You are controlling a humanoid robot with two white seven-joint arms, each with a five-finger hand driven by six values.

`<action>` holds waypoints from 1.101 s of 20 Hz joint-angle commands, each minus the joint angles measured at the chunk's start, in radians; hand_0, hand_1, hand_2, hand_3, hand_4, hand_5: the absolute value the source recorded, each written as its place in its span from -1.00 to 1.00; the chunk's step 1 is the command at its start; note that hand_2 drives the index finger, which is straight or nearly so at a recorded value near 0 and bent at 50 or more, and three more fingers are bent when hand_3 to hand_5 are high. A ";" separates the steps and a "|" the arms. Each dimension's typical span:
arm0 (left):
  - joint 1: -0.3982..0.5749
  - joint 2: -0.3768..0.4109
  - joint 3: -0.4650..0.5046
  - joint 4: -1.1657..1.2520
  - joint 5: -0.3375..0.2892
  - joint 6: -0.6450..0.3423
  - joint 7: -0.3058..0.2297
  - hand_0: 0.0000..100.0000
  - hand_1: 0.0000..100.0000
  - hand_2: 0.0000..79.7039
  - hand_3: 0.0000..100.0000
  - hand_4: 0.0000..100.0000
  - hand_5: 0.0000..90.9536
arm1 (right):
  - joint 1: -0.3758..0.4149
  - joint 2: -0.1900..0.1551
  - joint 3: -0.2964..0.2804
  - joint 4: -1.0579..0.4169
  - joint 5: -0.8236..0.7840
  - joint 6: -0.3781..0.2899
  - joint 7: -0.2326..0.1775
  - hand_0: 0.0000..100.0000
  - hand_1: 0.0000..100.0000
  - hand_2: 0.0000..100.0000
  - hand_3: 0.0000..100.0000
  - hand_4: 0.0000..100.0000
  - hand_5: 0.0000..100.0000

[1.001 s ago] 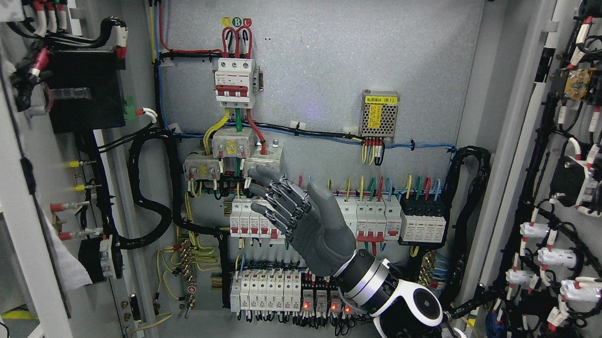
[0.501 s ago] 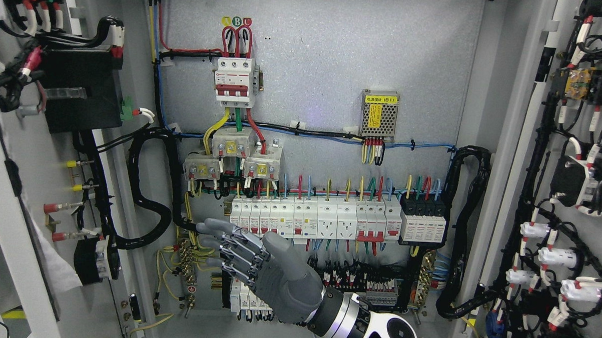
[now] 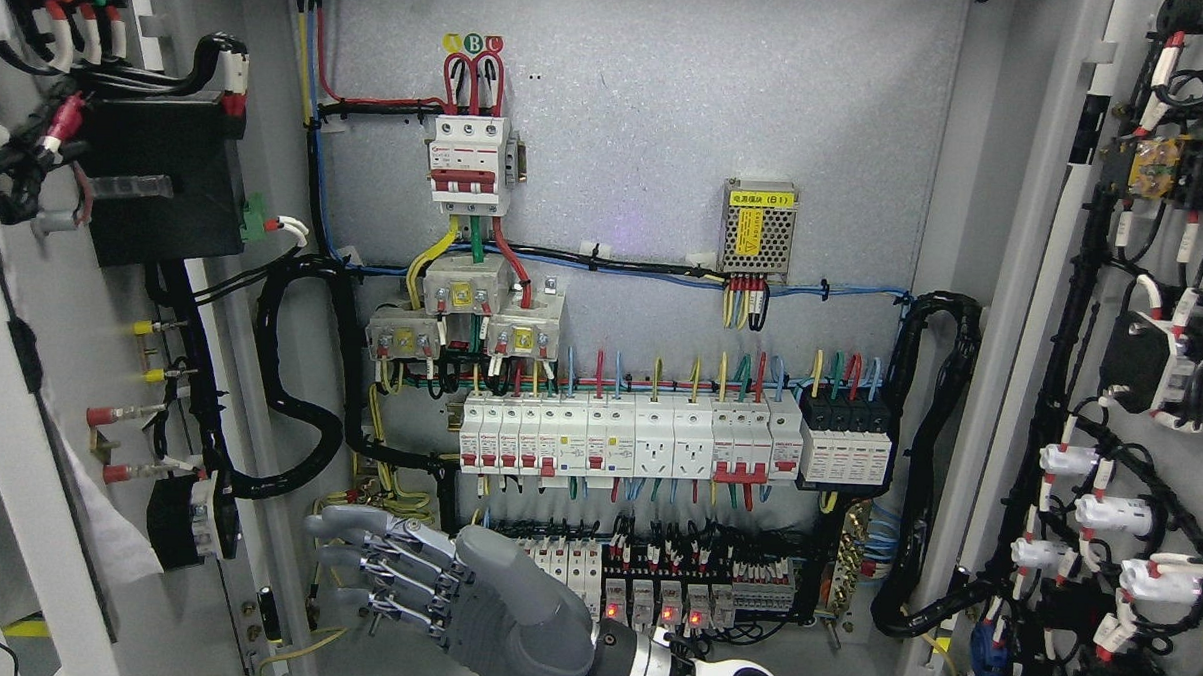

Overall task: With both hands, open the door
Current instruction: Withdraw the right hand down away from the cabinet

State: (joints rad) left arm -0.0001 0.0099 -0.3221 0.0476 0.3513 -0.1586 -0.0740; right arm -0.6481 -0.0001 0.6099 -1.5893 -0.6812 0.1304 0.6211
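Right hand [image 3: 452, 593] low in the open cabinet [image 3: 649, 130], fingers spread, holding nothing; yellow label [image 3: 761, 199] ends "(B1)"

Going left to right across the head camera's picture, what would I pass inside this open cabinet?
Left door with its black box → robot's right hand low down → three-pole breaker → yellow-labelled module → black breakers → right door.

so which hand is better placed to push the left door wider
Right, probably. Only the right hand shows, fingers spread and empty, low in the cabinet toward the left door; the left arm is out of view.
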 commanded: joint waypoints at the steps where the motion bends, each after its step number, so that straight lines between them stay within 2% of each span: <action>1: 0.029 0.027 0.000 0.000 0.000 0.001 0.000 -0.42 -1.00 -0.93 -0.95 -0.94 -1.00 | 0.001 0.000 0.149 -0.032 -0.018 0.005 -0.001 -0.56 -1.00 -1.00 -1.00 -1.00 -1.00; 14: 0.028 0.028 0.000 -0.002 0.000 0.001 0.000 -0.42 -1.00 -0.93 -0.95 -0.93 -1.00 | -0.059 0.000 0.271 0.015 -0.023 0.009 -0.015 -0.56 -1.00 -1.00 -1.00 -1.00 -1.00; 18: 0.026 0.027 0.000 -0.003 0.000 0.001 0.000 -0.42 -1.00 -0.93 -0.95 -0.93 -1.00 | -0.094 0.000 0.277 0.017 -0.026 0.009 -0.075 -0.56 -1.00 -1.00 -1.00 -1.00 -1.00; 22: 0.023 0.028 0.000 -0.003 0.000 0.001 0.000 -0.42 -1.00 -0.93 -0.95 -0.93 -1.00 | -0.102 0.000 0.318 0.017 -0.024 0.009 -0.096 -0.56 -1.00 -1.00 -1.00 -1.00 -1.00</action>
State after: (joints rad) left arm -0.0001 0.0339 -0.3221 0.0461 0.3513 -0.1587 -0.0739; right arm -0.7276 0.0001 0.8359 -1.5808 -0.7049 0.1392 0.5435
